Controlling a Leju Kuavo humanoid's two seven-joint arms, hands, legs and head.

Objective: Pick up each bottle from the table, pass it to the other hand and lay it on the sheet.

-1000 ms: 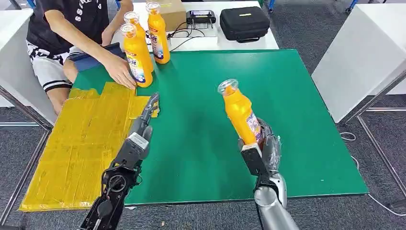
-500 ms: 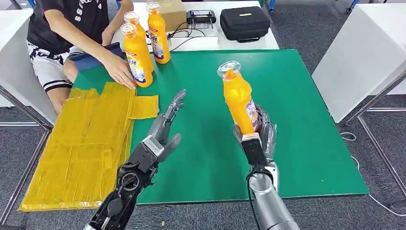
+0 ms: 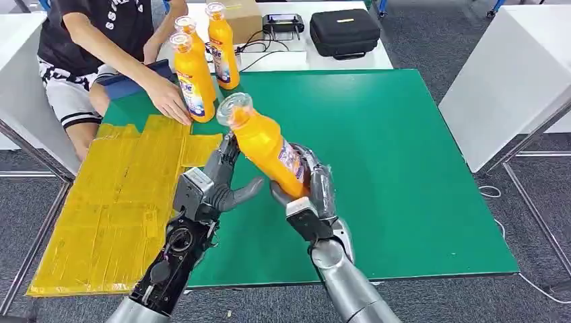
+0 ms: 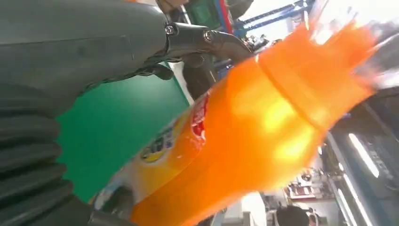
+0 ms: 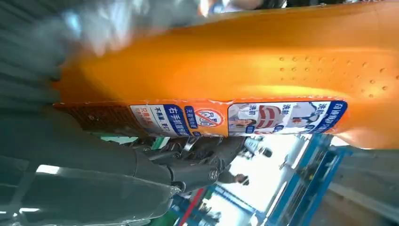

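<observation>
My right hand (image 3: 311, 192) grips the lower body of an orange bottle (image 3: 264, 145) with a clear cap, tilted so the cap leans toward my left. My left hand (image 3: 215, 180) is raised right beside the bottle, fingers spread behind its upper part and thumb out below it; I cannot tell whether it touches. In the left wrist view the bottle (image 4: 244, 136) lies close under my fingers (image 4: 207, 40). In the right wrist view its labelled side (image 5: 235, 80) lies against my hand. The yellow sheet (image 3: 118, 202) covers the left part of the green table (image 3: 417, 161).
Three more orange bottles (image 3: 194, 77) stand at the table's far left corner. A seated person rests a hand (image 3: 168, 101) on the sheet's far edge beside them. A black case (image 3: 343, 31) and a cardboard box (image 3: 244, 17) lie on a white table behind.
My right hand has carried the bottle leftward and tipped it toward my left hand. My left hand has moved only a little and stayed near the sheet's edge.
</observation>
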